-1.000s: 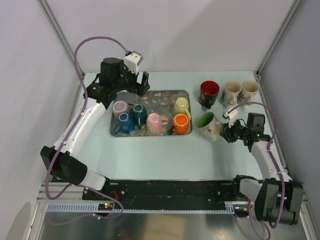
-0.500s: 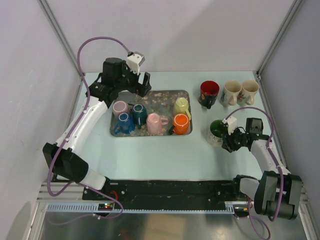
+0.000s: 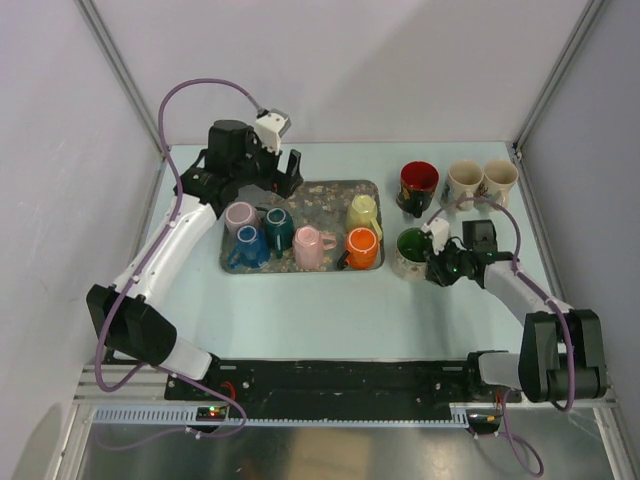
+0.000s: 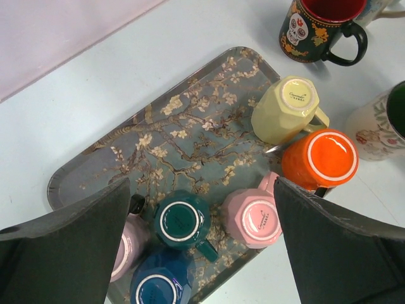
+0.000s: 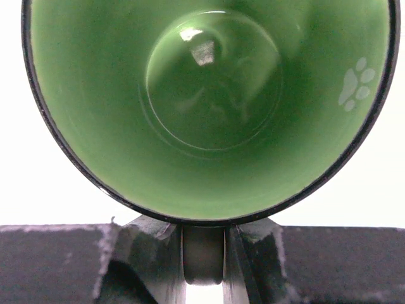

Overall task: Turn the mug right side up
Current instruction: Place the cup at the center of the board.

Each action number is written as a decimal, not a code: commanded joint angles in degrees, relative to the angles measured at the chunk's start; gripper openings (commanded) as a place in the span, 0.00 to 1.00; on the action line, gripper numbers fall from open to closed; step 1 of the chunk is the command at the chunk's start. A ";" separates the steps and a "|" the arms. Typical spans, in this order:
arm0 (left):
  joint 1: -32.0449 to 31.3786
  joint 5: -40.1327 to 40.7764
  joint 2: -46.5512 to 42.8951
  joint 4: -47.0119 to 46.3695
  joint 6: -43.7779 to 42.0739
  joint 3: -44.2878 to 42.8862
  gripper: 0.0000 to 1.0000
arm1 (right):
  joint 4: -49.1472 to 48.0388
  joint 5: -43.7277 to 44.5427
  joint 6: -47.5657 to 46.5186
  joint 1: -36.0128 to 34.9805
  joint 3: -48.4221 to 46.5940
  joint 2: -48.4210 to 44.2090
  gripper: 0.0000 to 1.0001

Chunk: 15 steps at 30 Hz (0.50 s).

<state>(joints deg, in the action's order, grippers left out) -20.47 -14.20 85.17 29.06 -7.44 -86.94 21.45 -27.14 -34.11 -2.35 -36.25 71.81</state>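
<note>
The green-lined mug (image 3: 409, 246) now shows its open mouth to the overhead camera. A second ago it lay tipped with the mouth facing sideways, so the turn looks all but done. It has also shifted a little, and now sits closer to the tray (image 4: 190, 126).

Its long axis runs about vertical, base down and rim up. The right wrist view looks straight down into the bowl (image 5: 209, 107), where a pale paw print marks the inner wall. Whether the base rests fully on the table I cannot tell.

The mug sits directly ahead of the right gripper (image 3: 434, 262), its handle (image 5: 203, 256) pointing back into the fingers. The jaws stand narrow, pinched on that handle from both sides. What remains, I judge, is only to settle the mug and let go.

Further out, three upright mugs (image 3: 460, 183) stand beyond the right gripper. The left gripper (image 3: 284, 174) hangs spread wide above the tray, holding nothing, over six mugs resting mouth down.
</note>
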 commanded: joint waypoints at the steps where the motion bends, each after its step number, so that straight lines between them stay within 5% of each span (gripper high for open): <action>1: 0.25 -0.44 -3.18 -1.37 0.72 0.66 0.98 | -12.67 8.37 9.43 -3.41 -4.11 3.78 0.00; 12: 0.25 0.00 -4.86 -1.39 0.22 2.53 0.98 | -18.07 12.91 14.18 -5.55 -12.84 13.50 0.00; 15: 0.23 0.15 -5.02 -1.41 -0.10 2.81 0.98 | -16.76 11.65 13.86 -5.93 -14.88 14.63 0.11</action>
<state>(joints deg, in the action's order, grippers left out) -20.47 -14.17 82.59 28.91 -7.46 -85.06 10.11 -16.53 -20.95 -7.62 -45.91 85.60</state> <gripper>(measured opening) 0.983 0.242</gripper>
